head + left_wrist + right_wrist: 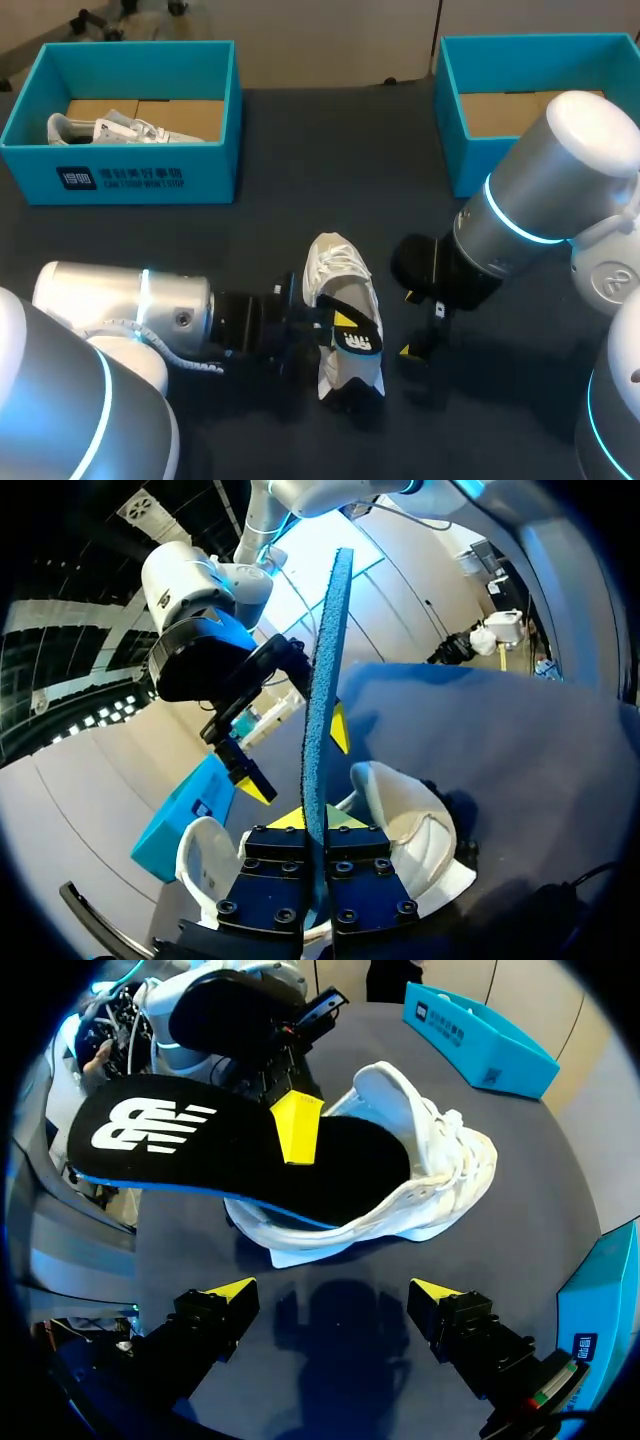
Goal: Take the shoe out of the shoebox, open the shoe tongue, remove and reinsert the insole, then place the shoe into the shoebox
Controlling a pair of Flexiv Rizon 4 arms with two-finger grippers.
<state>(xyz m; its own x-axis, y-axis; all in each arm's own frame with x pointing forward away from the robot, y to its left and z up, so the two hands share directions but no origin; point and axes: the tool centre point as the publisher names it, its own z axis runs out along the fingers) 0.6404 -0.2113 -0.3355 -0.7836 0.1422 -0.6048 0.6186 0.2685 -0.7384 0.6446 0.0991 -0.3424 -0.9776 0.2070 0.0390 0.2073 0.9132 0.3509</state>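
Over dark table (270,150), our left gripper (315,775) clamps the insole (230,1150), right gripper (333,1290) open; unheld shoe (420,1180) beneath could slide.

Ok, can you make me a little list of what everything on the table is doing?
Shoe: white, on the table between both arms, out of its box
Insole: black on top, blue underneath, held over the shoe
Left pincer: shut on the insole
Right pincer: open, holding nothing, beside the shoe
Left box: blue, holds another white shoe
Right box: blue, far right
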